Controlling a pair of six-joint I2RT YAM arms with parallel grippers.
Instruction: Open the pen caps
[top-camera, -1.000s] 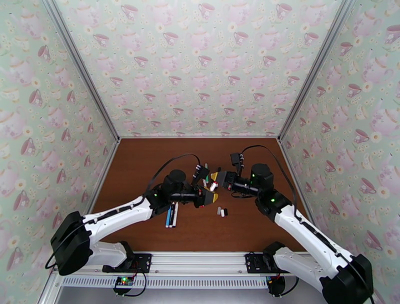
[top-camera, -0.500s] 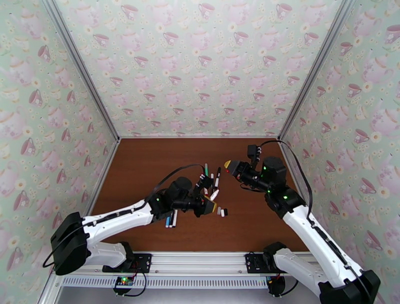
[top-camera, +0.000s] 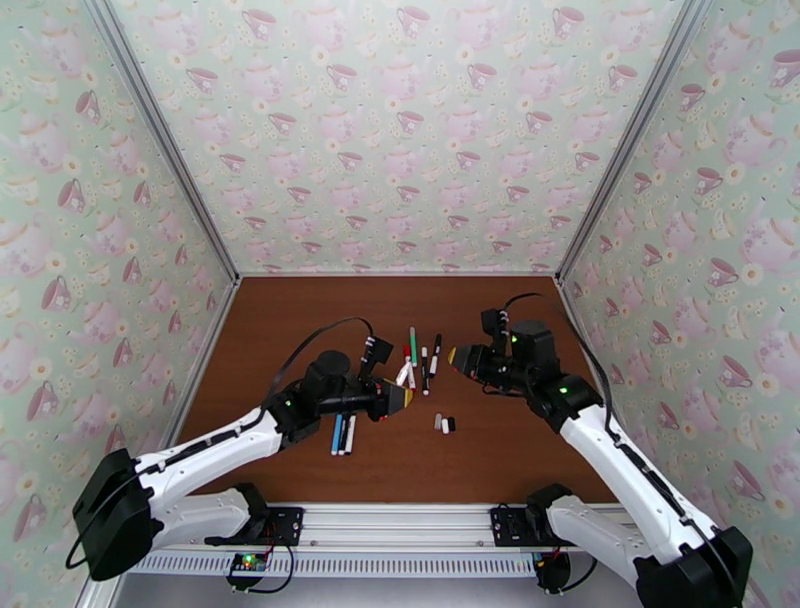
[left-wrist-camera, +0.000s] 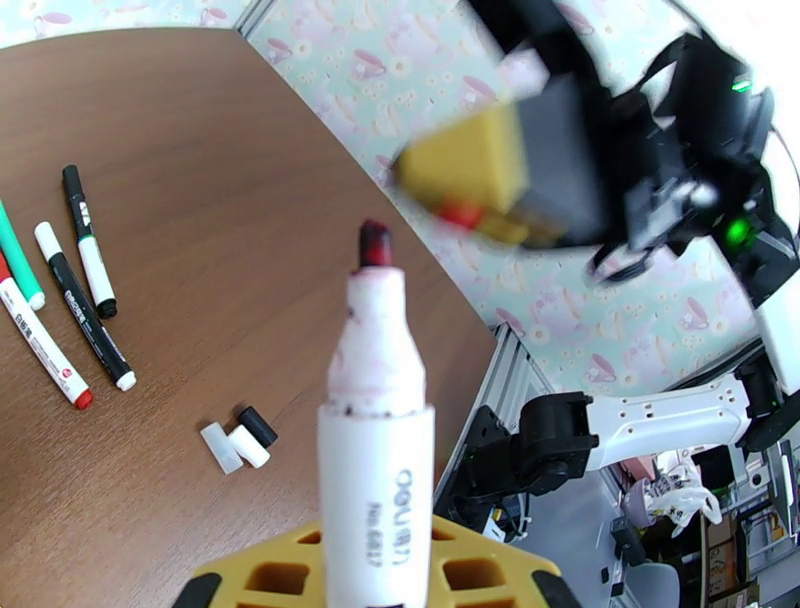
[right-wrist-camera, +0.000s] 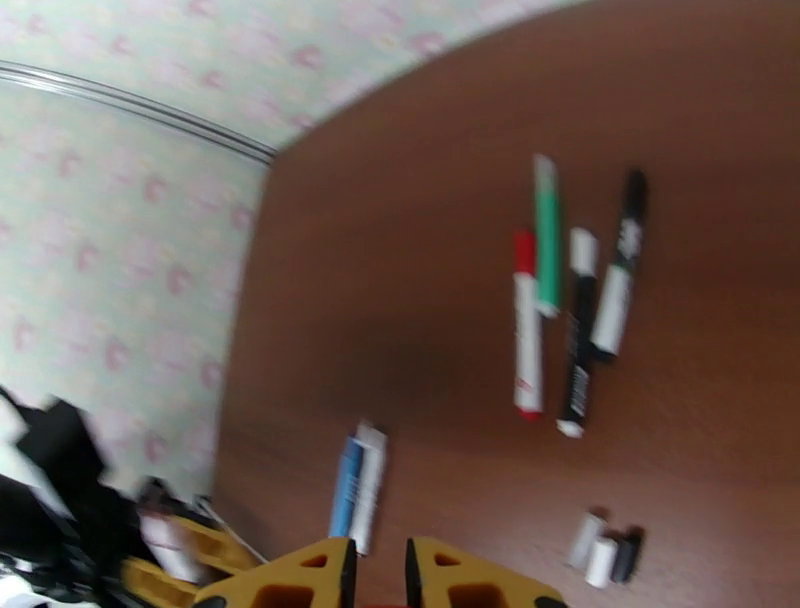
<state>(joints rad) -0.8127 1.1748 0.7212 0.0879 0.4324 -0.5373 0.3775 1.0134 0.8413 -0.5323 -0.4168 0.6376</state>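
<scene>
Left gripper clamped on uncapped red marker, just left of loose caps. Right gripper pinched shut on red cap, on far side of loose caps. Suggest: lower red cap beside loose caps before release; lay red marker flat, tip clear.

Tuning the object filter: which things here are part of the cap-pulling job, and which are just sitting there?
In the job:
- red marker, uncapped, in the left gripper
- red cap in the right gripper

Lying about:
- four pens in a row
- three loose caps
- blue and white pens
</scene>
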